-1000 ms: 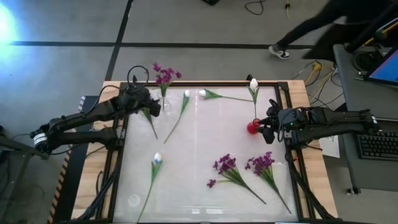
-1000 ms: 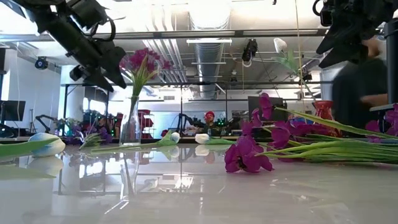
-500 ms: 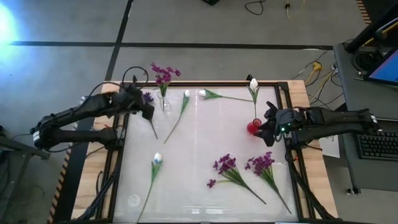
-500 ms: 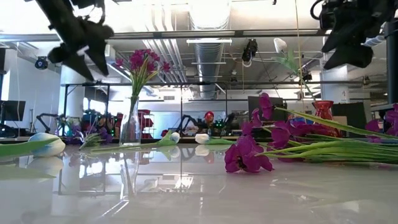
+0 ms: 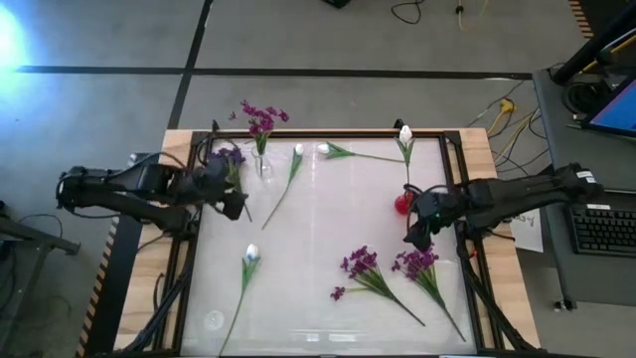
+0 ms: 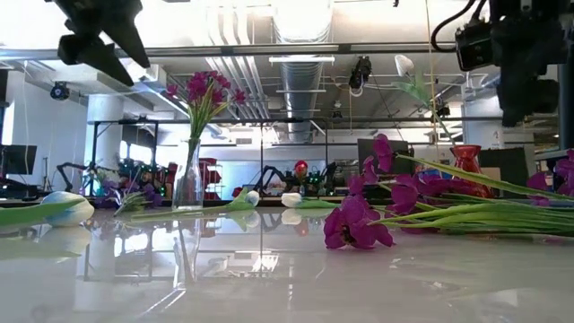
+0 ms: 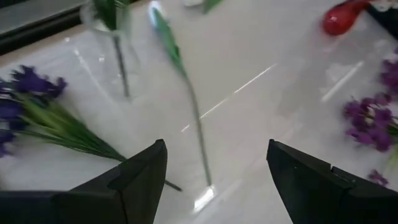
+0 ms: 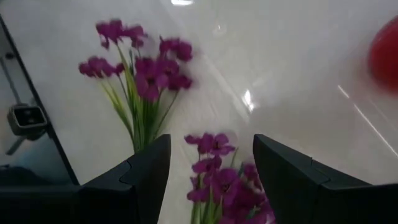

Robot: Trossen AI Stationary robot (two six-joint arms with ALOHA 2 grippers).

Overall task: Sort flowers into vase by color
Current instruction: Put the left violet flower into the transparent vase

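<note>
A clear vase (image 5: 263, 165) at the table's far left holds a purple cluster (image 5: 260, 119). A red vase (image 5: 402, 204) on the right holds a white tulip (image 5: 404, 133). Another purple stem (image 5: 232, 157) lies beside the clear vase. Two purple clusters (image 5: 360, 265) (image 5: 417, 261) lie near the right near corner. Three white tulips (image 5: 298, 150) (image 5: 324, 149) (image 5: 251, 253) lie flat. My left gripper (image 5: 237, 204) hangs open, nearer than the clear vase, above the loose purple stem's end (image 7: 37, 118). My right gripper (image 5: 415, 237) is open above the right purple clusters (image 8: 143, 68).
A dark frame (image 5: 184, 268) borders the glossy white table. The table's middle (image 5: 328, 214) lies bare between the tulip stems and the purple clusters. A desk with a keyboard (image 5: 606, 231) stands off the right edge.
My left gripper has drawn back from the clear vase toward the near-left and risen, uncovering the purple stem lying beside the vase. My right gripper has moved from beside the red vase toward the near edge, over the purple clusters. A person beyond the far edge has walked out of view.
</note>
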